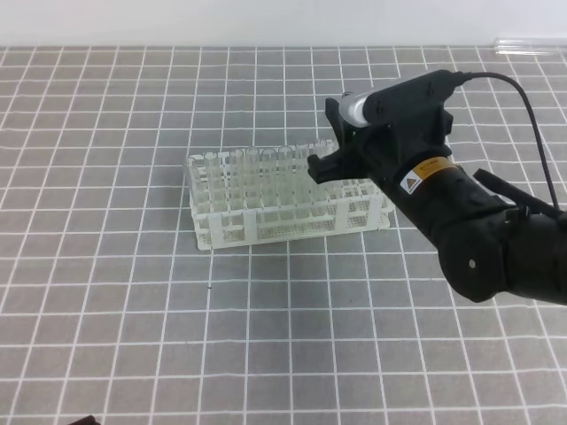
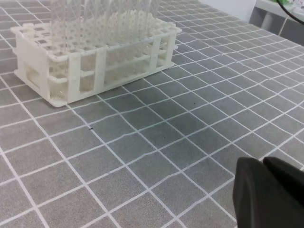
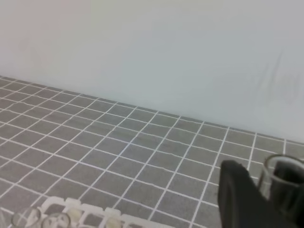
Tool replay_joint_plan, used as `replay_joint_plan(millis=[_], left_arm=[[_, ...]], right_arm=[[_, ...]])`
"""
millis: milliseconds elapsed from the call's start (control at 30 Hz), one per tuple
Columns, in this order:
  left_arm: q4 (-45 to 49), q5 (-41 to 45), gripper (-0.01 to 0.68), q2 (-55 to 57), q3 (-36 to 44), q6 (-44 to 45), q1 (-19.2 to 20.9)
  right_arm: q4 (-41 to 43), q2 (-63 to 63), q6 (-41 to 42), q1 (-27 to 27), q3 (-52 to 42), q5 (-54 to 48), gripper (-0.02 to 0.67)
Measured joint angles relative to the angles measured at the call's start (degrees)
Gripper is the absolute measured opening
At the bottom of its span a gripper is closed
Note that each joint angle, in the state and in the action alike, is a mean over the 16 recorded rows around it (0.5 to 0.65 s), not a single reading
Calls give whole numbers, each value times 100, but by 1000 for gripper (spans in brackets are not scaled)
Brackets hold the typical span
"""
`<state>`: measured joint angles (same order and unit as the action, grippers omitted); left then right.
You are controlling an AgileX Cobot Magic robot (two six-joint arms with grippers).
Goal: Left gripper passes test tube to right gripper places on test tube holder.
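Note:
The white test tube holder point(image 1: 283, 202) stands mid-table, and also shows in the left wrist view point(image 2: 95, 52) and at the bottom left of the right wrist view point(image 3: 71, 216). My right gripper point(image 1: 326, 165) hovers over the holder's right end, pointing down and left. In the right wrist view a black finger point(image 3: 240, 194) presses against the clear test tube point(image 3: 285, 178), whose open rim shows upright. In the high view I cannot make the tube out. My left gripper point(image 2: 268, 197) sits low over the mat in front of the holder, its fingers together and empty.
Several clear tubes point(image 2: 95, 14) stand in the holder's rows. A grey mat with a white grid point(image 1: 133, 310) covers the table. A clear slender object point(image 1: 529, 42) lies at the far right back edge. The right arm point(image 1: 478, 230) fills the space right of the holder.

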<state>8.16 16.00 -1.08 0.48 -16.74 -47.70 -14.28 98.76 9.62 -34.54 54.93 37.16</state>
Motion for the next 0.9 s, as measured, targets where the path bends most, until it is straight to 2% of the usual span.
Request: replay_joint_plan(millis=[900], left_arm=[[-2, 5, -1, 29, -10, 0, 1]], right_arm=[[13, 83, 260, 7, 0, -1, 97]])
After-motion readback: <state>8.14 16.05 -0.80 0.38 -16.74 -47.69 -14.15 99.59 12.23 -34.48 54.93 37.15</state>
